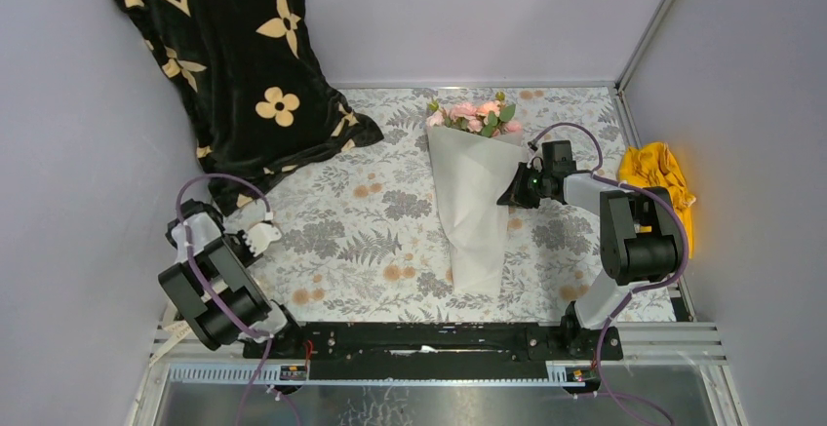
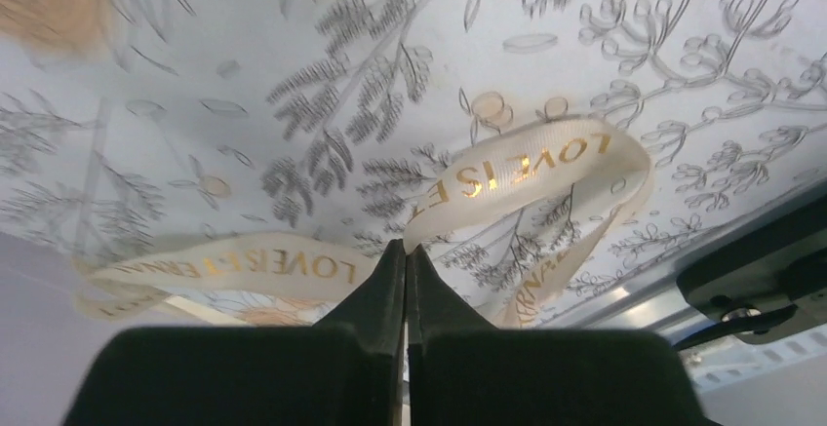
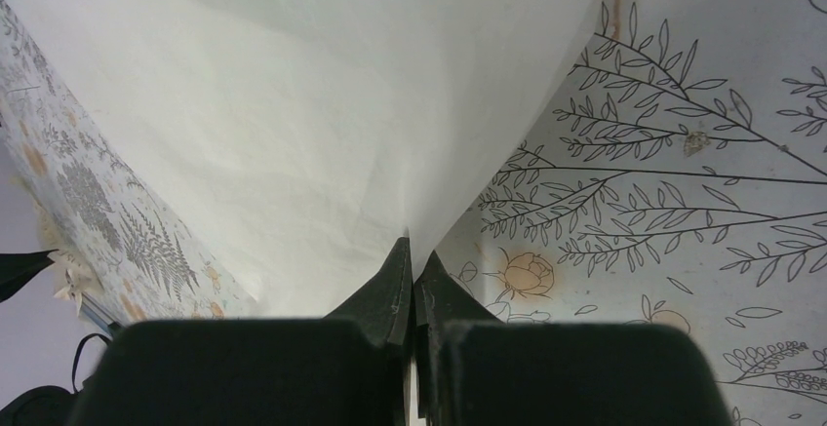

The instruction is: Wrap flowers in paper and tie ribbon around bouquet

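The bouquet lies on the table's middle: pink flowers (image 1: pixel 476 116) with green leaves stick out of the far end of a white paper (image 1: pixel 473 202) cone. My right gripper (image 1: pixel 514 192) is shut on the cone's right edge; in the right wrist view the paper (image 3: pixel 322 104) runs down into the closed gripper (image 3: pixel 412 246). At the left, my left gripper (image 1: pixel 252 241) is shut on the ribbon (image 1: pixel 267 232). The left wrist view shows this cream ribbon (image 2: pixel 527 168) with gold lettering pinched in that gripper (image 2: pixel 406 248), looping away to both sides.
A black cloth (image 1: pixel 234 46) with cream flower shapes hangs at the back left onto the leaf-patterned tablecloth (image 1: pixel 371 212). A yellow cloth (image 1: pixel 658 177) lies at the right edge behind the right arm. A metal rail (image 1: pixel 439 338) runs along the near edge.
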`<state>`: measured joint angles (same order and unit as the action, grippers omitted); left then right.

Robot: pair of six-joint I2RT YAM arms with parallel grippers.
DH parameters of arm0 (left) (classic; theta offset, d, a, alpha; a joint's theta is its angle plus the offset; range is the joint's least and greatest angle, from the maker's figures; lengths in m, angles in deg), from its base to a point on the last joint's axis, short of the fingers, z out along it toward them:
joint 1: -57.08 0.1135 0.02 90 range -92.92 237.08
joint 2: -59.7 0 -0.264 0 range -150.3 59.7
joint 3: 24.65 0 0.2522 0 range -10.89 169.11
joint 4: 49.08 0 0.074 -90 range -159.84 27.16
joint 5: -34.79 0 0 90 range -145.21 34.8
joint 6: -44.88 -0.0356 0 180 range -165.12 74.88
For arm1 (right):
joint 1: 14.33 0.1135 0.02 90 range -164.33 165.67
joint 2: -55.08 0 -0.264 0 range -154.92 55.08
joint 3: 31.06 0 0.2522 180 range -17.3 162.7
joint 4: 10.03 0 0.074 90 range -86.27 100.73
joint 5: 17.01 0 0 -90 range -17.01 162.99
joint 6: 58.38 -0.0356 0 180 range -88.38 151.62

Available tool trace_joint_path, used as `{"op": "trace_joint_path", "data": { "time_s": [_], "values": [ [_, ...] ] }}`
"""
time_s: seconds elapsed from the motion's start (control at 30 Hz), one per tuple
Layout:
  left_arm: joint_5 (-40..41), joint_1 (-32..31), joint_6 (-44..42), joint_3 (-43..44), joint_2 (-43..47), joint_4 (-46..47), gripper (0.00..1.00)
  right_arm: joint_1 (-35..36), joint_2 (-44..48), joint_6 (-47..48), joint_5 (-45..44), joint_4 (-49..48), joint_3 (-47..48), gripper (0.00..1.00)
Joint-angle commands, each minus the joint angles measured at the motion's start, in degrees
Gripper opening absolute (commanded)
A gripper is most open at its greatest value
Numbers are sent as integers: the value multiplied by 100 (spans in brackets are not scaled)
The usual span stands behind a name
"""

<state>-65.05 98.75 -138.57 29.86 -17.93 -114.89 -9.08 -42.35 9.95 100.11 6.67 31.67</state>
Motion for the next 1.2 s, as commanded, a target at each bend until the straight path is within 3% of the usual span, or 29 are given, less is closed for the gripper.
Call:
{"op": "trace_joint_path", "data": {
  "time_s": [0.0, 0.07, 0.23, 0.37, 0.43, 0.6, 0.7, 0.83, 1.03, 1.17],
  "values": [
    [-622, -786, 1146, 546, 287, 51, 0, 10, 237, 49, 164, 61, 211, 0],
    [-1102, -1658, 2678, 1353, 234, -273, 0, 10, 244, 53, 166, 92, 271, 0],
    [-2026, -4350, 5096, 4178, 179, -986, 0, 10, 252, 90, 169, 225, 376, 0],
    [-2515, -5244, 6436, 7227, -462, -1817, 0, 10, 381, 107, 130, 245, 312, 0],
    [-2425, -5582, 6541, 7962, -562, -1997, 0, 10, 416, 109, 131, 213, 275, 0],
    [-2476, -6400, 6271, 6788, -251, -2156, 0, 10, 400, 117, 136, 205, 292, 0],
    [-2036, -7253, 6722, 6067, -181, -1865, 0, 10, 391, 138, 136, 263, 357, 0],
    [-1733, -8294, 7126, 5840, -229, -1500, 0, 10, 387, 189, 104, 349, 458, 0],
    [-1242, -8464, 6932, 5798, -293, -1353, 0, 10, 376, 191, 76, 391, 512, 0],
    [577, -8191, 6144, 4862, 75, -699, 0, 10, 333, 189, 86, 396, 532, 0]
  ]
}}
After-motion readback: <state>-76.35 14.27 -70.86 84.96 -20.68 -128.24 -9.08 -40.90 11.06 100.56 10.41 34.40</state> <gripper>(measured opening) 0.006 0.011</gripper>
